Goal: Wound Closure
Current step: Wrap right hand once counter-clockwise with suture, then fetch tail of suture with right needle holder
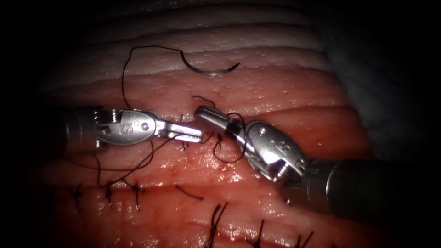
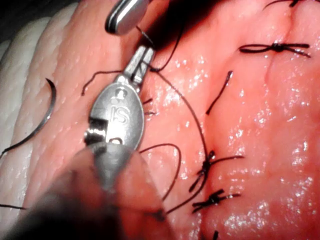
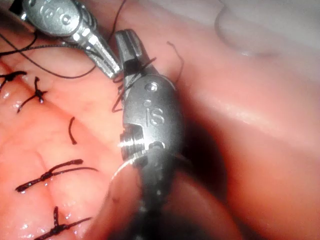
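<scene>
Overhead, from the endoscope, the curved needle (image 1: pixel 212 70) lies free on the pale upper band of the tissue (image 1: pixel 275 92), held by neither tool and not in the flesh, well apart from both. Its thread (image 1: pixel 123 82) trails from the blunt end down to the left tool (image 1: pixel 195 134), whose jaws lie together, clamped on the thread near the stitch site. The right tool (image 1: pixel 207 115) comes in from the lower right with thread looped around its jaws; they look nearly closed, though whether they grip anything cannot be told from here. A short cut end of thread (image 1: pixel 189 193) rests on the tissue below the tools, and finished knots (image 1: pixel 109 192) line the cut lower down.

From the left wrist view, the left tool (image 2: pixel 142 60) shows its jaws pressed together on the thread (image 2: pixel 190 107), the tip of the right tool (image 2: pixel 127 15) just beyond. The needle (image 2: pixel 45 115) rests on pale tissue (image 2: pixel 260 150) off to the side, clear of both tools. Tied knots (image 2: pixel 212 197) sit beside the shaft.

From the right wrist view, the right tool (image 3: pixel 127 47) has thread (image 3: pixel 135 67) wound across the base of its jaws, which stand close together. The left tool (image 3: pixel 107 62) lies just beside it, tips near touching. Completed knots (image 3: pixel 47 175) cross the tissue (image 3: pixel 250 125) alongside
</scene>
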`<state>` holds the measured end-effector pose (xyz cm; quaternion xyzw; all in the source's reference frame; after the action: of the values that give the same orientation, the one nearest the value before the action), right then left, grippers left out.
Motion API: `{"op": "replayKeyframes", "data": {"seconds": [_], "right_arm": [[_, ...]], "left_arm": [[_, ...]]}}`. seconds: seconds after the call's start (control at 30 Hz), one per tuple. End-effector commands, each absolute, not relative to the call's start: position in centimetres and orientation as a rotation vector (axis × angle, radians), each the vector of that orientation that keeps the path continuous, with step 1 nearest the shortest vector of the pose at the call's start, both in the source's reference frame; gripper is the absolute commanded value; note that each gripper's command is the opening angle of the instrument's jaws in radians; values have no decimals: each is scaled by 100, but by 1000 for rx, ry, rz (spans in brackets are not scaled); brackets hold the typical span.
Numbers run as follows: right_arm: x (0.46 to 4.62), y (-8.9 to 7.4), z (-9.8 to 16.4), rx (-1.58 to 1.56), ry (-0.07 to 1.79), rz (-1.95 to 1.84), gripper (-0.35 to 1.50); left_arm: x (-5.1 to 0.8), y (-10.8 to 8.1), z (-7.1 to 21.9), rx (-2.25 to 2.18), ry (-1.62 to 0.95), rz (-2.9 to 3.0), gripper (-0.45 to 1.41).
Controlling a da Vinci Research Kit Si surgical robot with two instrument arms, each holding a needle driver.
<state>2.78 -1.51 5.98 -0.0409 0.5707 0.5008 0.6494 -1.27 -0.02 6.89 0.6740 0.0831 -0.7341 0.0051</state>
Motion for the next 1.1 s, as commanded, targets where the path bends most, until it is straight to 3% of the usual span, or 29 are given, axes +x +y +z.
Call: {"op": "replayKeyframes", "data": {"seconds": [0.03,0.3,0.37,0.47,0.5,0.63,0.7,0.87,1.0,1.03,1.07,1.1], "right_arm": [[290,-146,603,-108,1247,1116,-35],[307,-140,605,-196,979,1007,-35],[311,-139,605,-194,912,982,-27],[318,-138,606,-189,798,936,-8],[325,-138,608,-185,704,880,9],[331,-137,612,-183,650,844,20],[334,-136,617,-185,619,822,61],[336,-137,631,-196,549,788,111],[337,-140,644,-200,523,766,116],[337,-140,646,-194,523,765,113],[337,-140,652,-172,504,747,98],[337,-140,652,-172,504,747,98]], "left_arm": [[-133,-3,694,2113,264,-2295,-45],[-137,-19,695,2110,266,-2292,-45],[-137,-20,694,2112,272,-2295,-45],[-137,-22,691,2111,272,-2296,-45],[-137,-23,691,2111,272,-2296,-45],[-137,-23,691,2111,272,-2296,-45],[-137,-23,690,2111,272,-2296,-45],[-136,-24,690,2111,274,-2294,-45],[-134,-24,690,2111,275,-2293,-45],[-134,-24,690,2111,275,-2292,-45],[-134,-24,690,2111,276,-2291,-45],[-134,-24,690,2111,276,-2291,-45]]}}
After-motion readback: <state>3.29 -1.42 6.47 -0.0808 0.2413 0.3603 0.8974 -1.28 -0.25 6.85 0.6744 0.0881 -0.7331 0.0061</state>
